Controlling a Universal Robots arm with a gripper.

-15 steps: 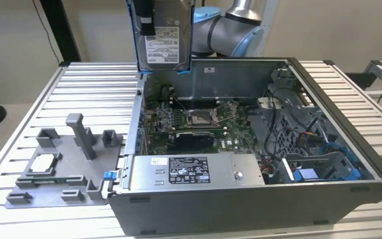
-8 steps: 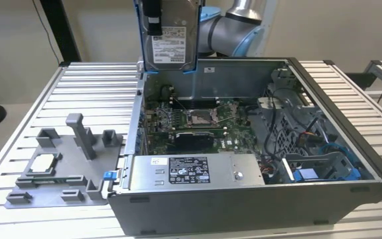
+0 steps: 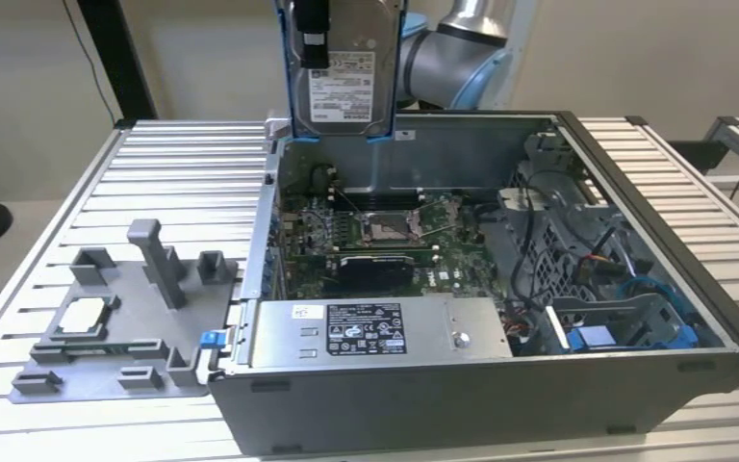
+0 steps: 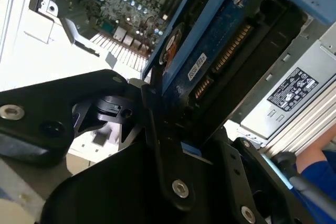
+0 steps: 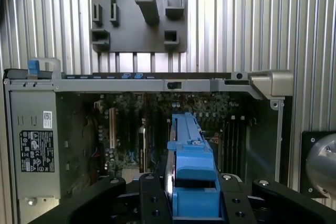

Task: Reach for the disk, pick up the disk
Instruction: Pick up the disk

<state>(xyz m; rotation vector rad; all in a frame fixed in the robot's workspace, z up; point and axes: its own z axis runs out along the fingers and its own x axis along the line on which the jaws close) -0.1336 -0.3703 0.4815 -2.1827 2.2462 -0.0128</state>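
The disk (image 3: 344,91), a silver-grey drive with a white label and a blue frame, hangs upright above the back wall of the open computer case (image 3: 498,385). My gripper (image 3: 322,43) is shut on it, one black finger lying across its labelled face. In the second wrist view the disk (image 4: 210,61) shows its blue circuit side and connector, clamped between the black fingers (image 4: 163,145). In the first wrist view the disk's blue frame edge (image 5: 191,156) stands between both fingers (image 5: 152,198), over the motherboard (image 5: 131,129).
Inside the case lie the motherboard (image 3: 376,236), a grey power supply box (image 3: 369,332) with a label, and a blue drive cage (image 3: 626,332). A grey fixture plate (image 3: 113,327) holding a small whitish chip (image 3: 84,314) sits on the slatted table (image 3: 190,164) at the exterior view's left.
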